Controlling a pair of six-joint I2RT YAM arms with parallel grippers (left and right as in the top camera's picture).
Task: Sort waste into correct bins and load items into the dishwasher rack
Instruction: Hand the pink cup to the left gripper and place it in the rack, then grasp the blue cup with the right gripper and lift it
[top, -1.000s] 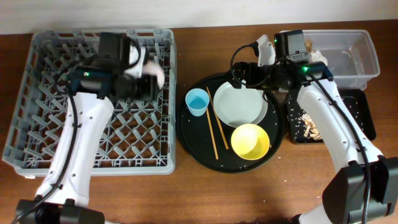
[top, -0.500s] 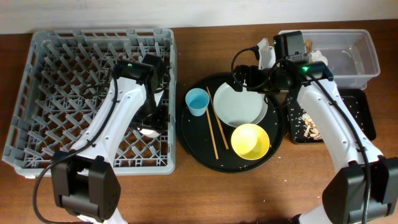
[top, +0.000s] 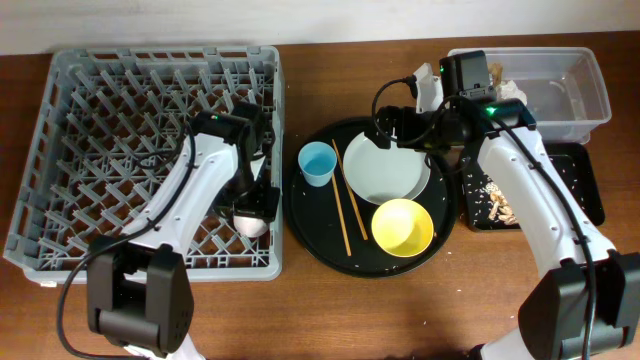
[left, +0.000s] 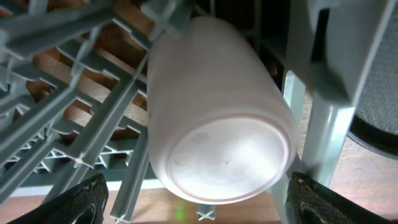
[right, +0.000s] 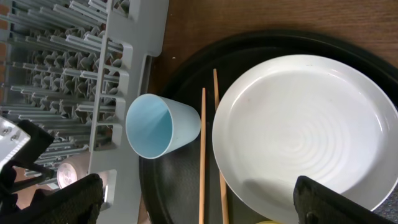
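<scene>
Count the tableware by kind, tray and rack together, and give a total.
Cups: 2, the blue cup and the pink cup
Plate: 1
Bowl: 1
Chopsticks: 2
Total: 6

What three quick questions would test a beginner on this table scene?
1. True or false: the yellow bowl sits on the round black tray.
2. Fill in: the two chopsticks lie between the blue cup and the white ____.
3. Which thing rests in the rack under the left end effector? A) yellow bowl B) pink cup C) blue cup

Key: 1 true; 2 plate; 3 B.
</scene>
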